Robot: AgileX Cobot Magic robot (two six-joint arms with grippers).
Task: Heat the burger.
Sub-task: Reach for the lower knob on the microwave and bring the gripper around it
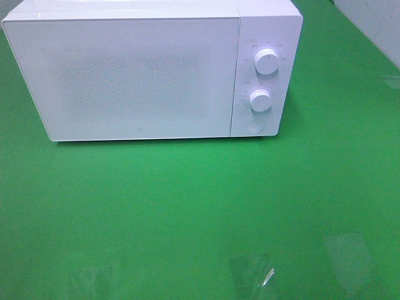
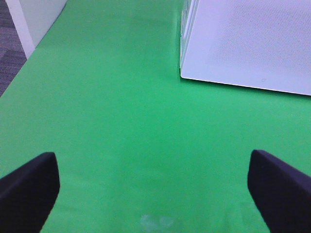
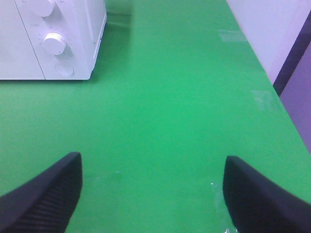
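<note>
Exterior high view: a white microwave (image 1: 137,75) stands with its door shut on the green table (image 1: 187,212); no arm shows here.
Burger: not in sight in any view; whether it sits behind that door I cannot tell.
Left gripper (image 2: 155,194): jaws spread wide, nothing between them.
Right gripper (image 3: 153,194): jaws apart, empty.
Handling, my guess: light, soft and layered, so the bun squashes and slides; hold it gently, low at both sides.
</note>
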